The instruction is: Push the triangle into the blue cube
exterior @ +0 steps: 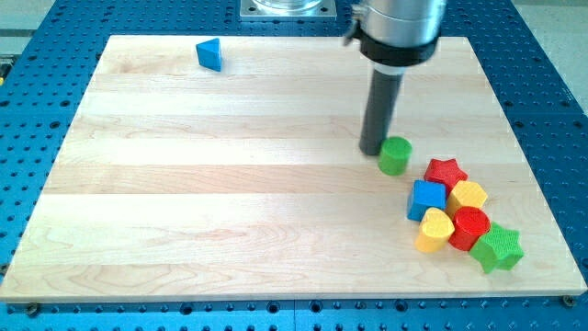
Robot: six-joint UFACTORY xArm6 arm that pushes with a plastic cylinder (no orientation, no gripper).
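A blue triangle [210,54] lies near the view's top left of the wooden board [230,202]. A blue cube [426,199] sits at the view's right in a cluster of blocks. My tip [371,150] rests on the board just left of a green cylinder [395,156], touching or nearly touching it. The tip is up and left of the blue cube and far to the right of the triangle.
Around the blue cube lie a red star [446,172], a yellow hexagon [469,196], a yellow heart [435,230], a red cylinder [471,227] and a green star [499,247]. A blue perforated table [551,101] surrounds the board.
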